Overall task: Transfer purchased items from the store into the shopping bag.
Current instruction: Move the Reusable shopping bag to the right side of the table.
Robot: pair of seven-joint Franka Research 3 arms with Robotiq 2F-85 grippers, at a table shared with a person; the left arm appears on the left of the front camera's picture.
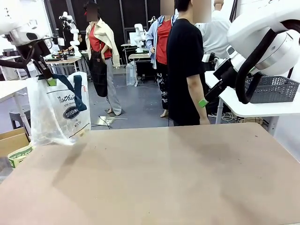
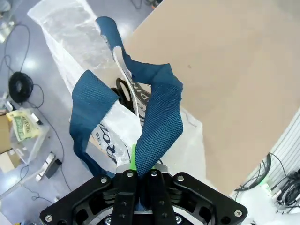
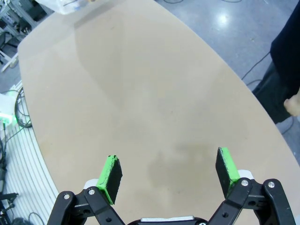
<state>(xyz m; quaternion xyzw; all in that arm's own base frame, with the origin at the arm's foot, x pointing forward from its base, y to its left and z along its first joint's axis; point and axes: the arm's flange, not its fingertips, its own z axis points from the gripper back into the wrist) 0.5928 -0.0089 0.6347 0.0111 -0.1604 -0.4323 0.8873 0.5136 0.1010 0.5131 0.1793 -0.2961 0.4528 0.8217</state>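
The left gripper (image 2: 140, 176) is clamped on the shopping bag's (image 1: 58, 112) blue handle (image 2: 159, 126); the bag hangs below it at the table's (image 1: 164, 178) left edge. The right gripper (image 3: 168, 171) hovers with fingers spread.

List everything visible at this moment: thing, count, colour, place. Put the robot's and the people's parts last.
shopping bag: one, clear plastic with navy logo, hanging at the table's left edge.
strap handles: navy blue; one pinched in the left gripper.
table: one, brown, bare top.
basket: one, dark grey lattice, on a white side table at right.
left gripper: shut on a strap handle, holding the bag up.
right gripper: open, green pads, above the table, holding nothing.
people: more than one, the nearest in a black shirt, standing at the far side.
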